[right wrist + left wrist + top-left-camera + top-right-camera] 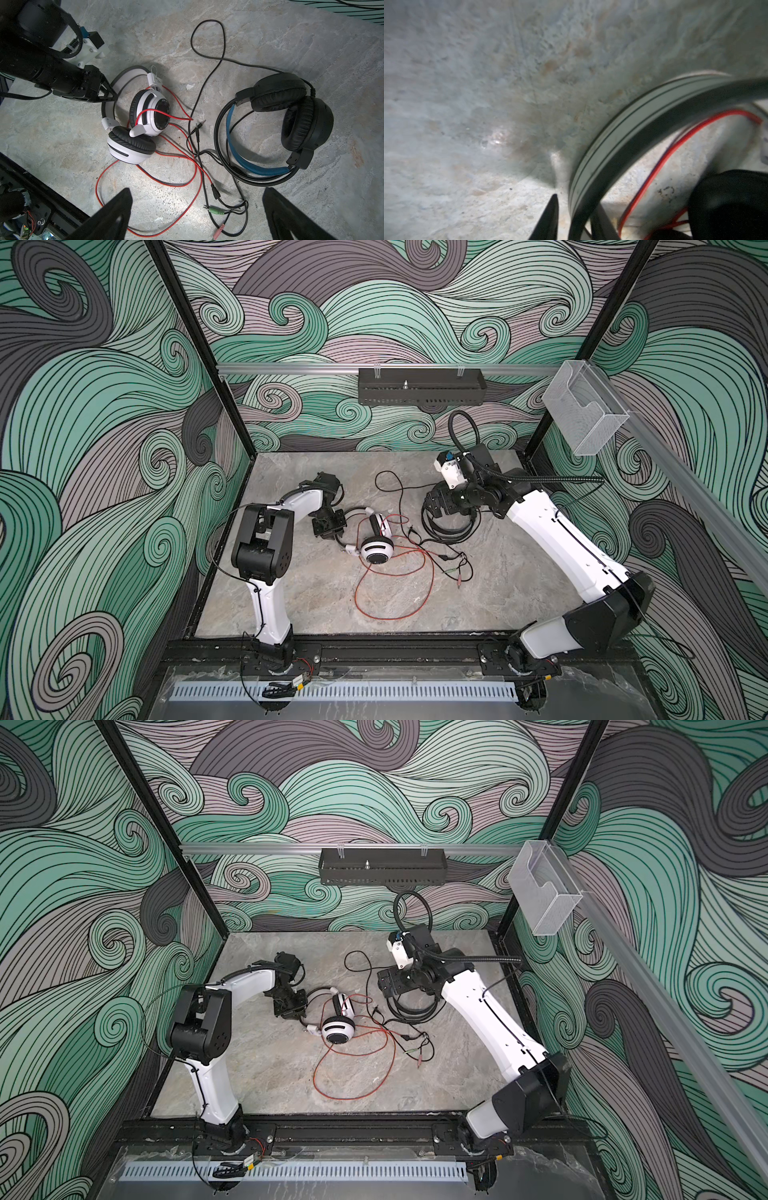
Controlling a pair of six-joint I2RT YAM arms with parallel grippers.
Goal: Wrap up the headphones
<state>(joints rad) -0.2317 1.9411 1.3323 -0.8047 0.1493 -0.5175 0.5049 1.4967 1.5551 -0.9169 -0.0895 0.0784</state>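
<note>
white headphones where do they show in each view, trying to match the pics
Top view: white headphones mid-table, beside the left claw.
Top view: same spot, mid-table.
Left wrist: the headband arc, part of an ear cushion and the red cable, close up.
Right wrist: whole set, between the left claw and the black headphones.
Shared landmark: the red cable trailing from them.

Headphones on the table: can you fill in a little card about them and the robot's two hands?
white headphones: lying on the table, red cable loose around them
black headphones: lying beside them, not touching, black cable loose
left gripper: at the white headband, jaws apart
right gripper: wide open above the table, holding nothing
wrapped yet: no, both cables lie spread out and cross each other
</note>
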